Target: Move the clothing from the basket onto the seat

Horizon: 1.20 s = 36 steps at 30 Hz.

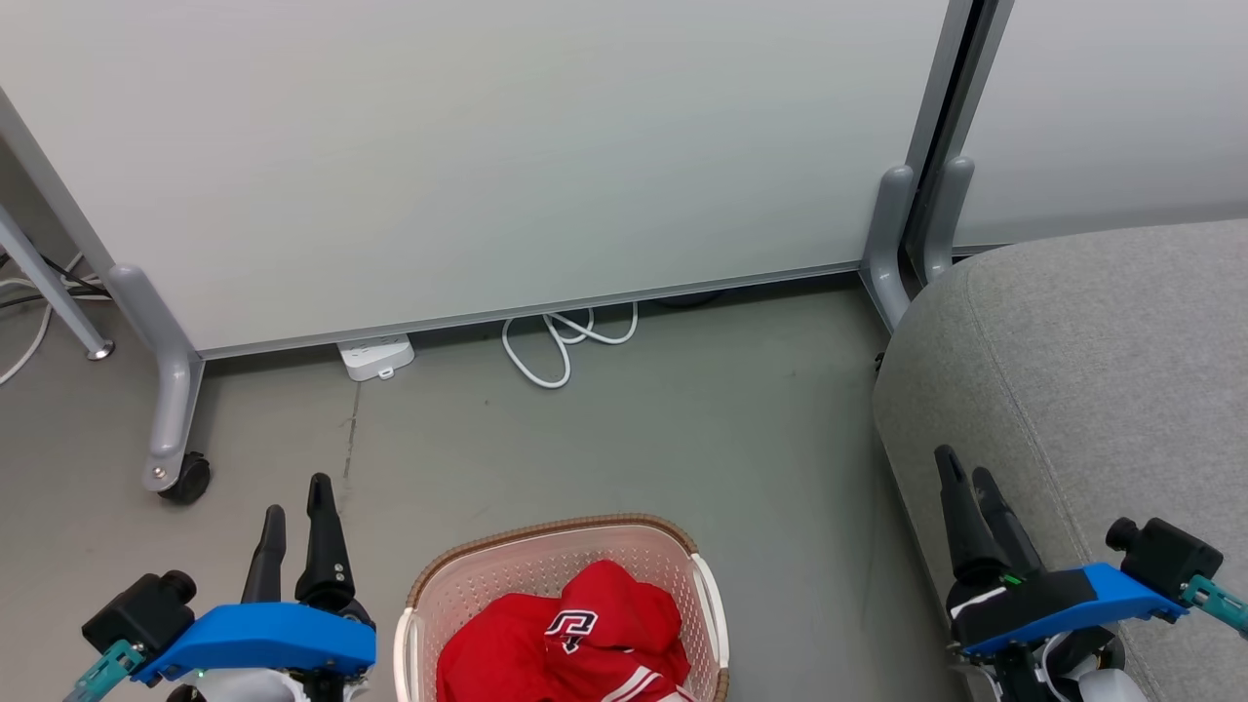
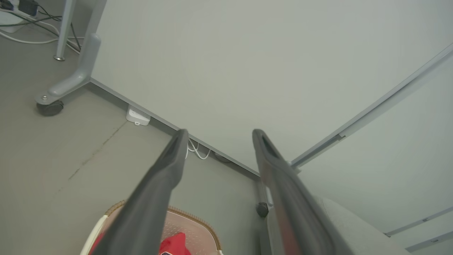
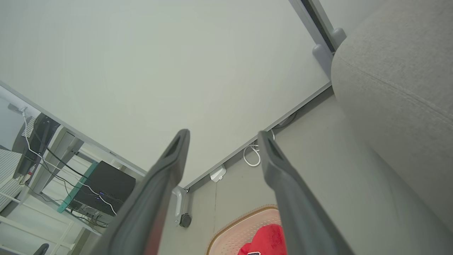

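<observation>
The clothing [image 1: 575, 648], a bright red bundle with white stripe trim, lies heaped inside the basket [image 1: 546, 534], a cream perforated tub with a brown woven-look rim, at the bottom middle of the head view. A black-and-white logo [image 1: 570, 624] faces up on the top fold; its characters are too small to read. The basket stands on a smooth grey-green floor [image 1: 682, 429] marked by a thin crack. To its right, apart from it, is the grey fabric seat [image 1: 1102, 361] with a rounded corner and a seam. The left gripper [image 1: 297, 497] hangs left of the basket with its fingers spread and nothing between them; the right gripper [image 1: 962, 464] hangs at the seat's front edge, likewise spread and empty. Behind stands a pale partition panel [image 1: 487, 146] on grey feet, one with a black caster [image 1: 187, 478]. At its base lie a white power strip [image 1: 375, 356] and a looped white cable [image 1: 565, 341].
</observation>
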{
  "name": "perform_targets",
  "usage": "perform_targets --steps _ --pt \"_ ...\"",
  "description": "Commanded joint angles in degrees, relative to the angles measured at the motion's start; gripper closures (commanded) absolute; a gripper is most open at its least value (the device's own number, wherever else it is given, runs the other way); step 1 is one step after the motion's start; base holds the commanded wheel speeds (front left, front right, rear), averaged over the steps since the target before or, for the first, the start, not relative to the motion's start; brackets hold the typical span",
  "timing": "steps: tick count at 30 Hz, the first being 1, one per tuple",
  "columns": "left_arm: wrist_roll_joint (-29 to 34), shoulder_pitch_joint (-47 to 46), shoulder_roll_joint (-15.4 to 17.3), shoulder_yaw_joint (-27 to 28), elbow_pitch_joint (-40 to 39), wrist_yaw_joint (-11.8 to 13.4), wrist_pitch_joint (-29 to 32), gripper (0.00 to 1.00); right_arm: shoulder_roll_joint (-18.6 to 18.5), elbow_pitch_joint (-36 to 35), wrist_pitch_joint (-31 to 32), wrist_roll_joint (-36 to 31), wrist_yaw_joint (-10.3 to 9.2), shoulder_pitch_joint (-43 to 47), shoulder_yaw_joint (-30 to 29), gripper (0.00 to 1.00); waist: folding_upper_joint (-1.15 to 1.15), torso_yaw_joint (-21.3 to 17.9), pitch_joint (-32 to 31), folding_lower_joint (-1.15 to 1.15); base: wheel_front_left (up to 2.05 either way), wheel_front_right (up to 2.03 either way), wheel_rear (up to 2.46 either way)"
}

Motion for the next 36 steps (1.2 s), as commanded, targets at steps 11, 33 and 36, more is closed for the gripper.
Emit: perform_targets --steps 11,33,36 --pt "8.6 0.1 0.4 -0.8 0.5 0.4 -2.2 0.0 -0.5 -0.6 -1.5 -9.2 0.09 -1.7 1.5 0.0 0.0 0.0 -0.2 0.0 0.0 0.0 0.0" --pt "20.8 0.3 0.4 -1.5 2.3 0.9 -5.5 0.0 -0.6 -0.2 -3.1 -22.6 0.12 -2.1 2.3 0.0 0.0 0.0 -0.2 0.0 0.0 0.0 0.0" --pt "21.7 0.3 0.4 -1.4 2.7 0.8 -5.8 0.0 -0.6 -0.2 -3.3 -24.2 0.12 -2.1 2.5 0.0 0.0 0.0 -0.2 0.0 0.0 0.0 0.0"
